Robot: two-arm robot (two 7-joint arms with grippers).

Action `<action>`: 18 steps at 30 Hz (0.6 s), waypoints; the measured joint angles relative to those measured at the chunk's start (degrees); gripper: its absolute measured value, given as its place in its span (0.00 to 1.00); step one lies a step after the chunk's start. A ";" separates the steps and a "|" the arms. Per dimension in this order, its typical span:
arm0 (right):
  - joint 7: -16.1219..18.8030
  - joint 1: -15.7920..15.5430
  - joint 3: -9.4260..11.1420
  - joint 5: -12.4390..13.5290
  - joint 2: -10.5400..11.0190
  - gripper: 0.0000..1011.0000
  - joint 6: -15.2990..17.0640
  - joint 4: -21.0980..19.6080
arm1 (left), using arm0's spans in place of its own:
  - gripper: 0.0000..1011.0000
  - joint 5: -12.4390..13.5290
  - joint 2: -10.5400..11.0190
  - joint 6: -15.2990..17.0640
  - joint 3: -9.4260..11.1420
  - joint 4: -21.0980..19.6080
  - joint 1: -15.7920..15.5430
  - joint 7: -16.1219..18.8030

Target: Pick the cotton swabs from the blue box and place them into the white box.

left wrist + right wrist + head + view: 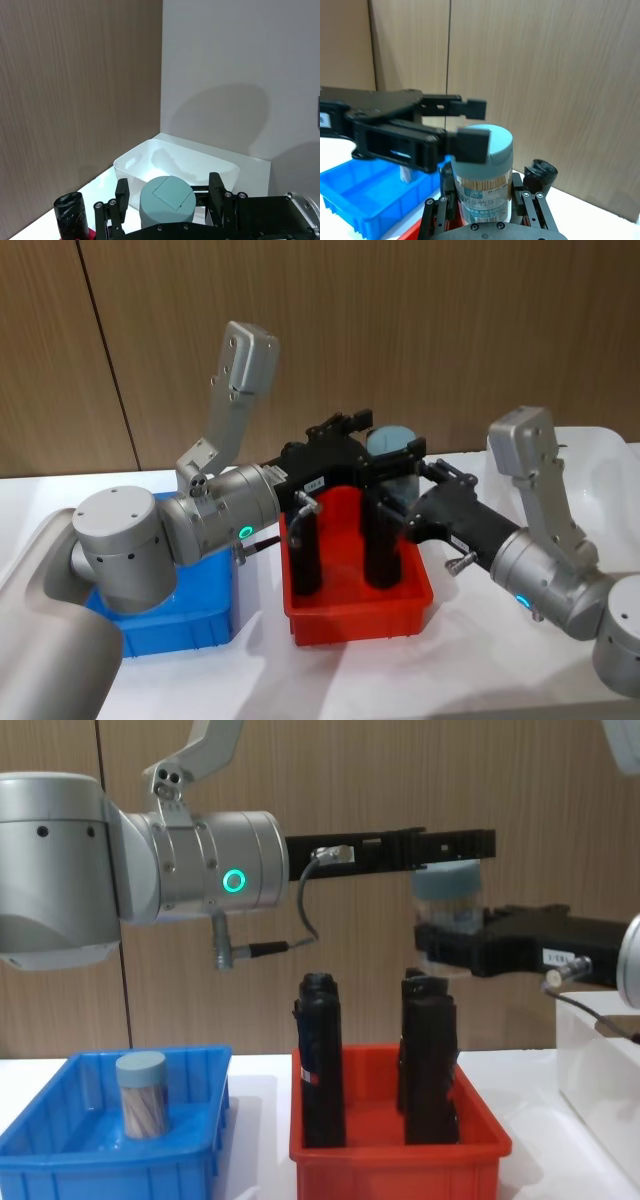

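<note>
A cotton swab tub (pixel 484 170), clear with a pale blue-grey lid (pixel 167 200), hangs above the red bin between both grippers. My right gripper (pixel 485 205) is shut on the tub's lower body. My left gripper (pixel 169 192) stands open around the lid, with a small gap on each side of it. In the chest view the left gripper (pixel 470 845) sits at lid height and the right gripper (pixel 440 945) holds the tub (pixel 450 890) from below. A second tub (pixel 140 1095) stands upright in the blue box (pixel 60 1160). The white box (pixel 135 165) is at the far right (pixel 590 1060).
The red bin (pixel 400 1145) sits in the middle of the table, directly under the grippers, with tall black rolls (pixel 320 1060) standing in it. A wooden wall runs behind the table. The blue box lies to its left under my left arm.
</note>
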 joint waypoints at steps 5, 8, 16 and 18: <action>-1.26 -0.42 0.46 0.73 0.43 0.63 0.12 0.98 | 0.99 0.00 0.00 0.00 0.00 0.00 0.00 0.00; -2.03 -0.59 0.89 1.15 0.77 0.63 0.16 1.62 | 0.99 0.00 0.00 0.00 0.00 0.00 0.00 0.00; -4.61 -0.77 2.49 2.25 1.96 0.63 0.18 3.44 | 0.99 0.00 0.00 0.00 0.00 0.00 0.00 0.00; -5.51 -0.75 3.06 2.59 2.38 0.63 0.17 4.08 | 0.99 0.00 0.00 0.00 0.00 0.00 0.00 0.00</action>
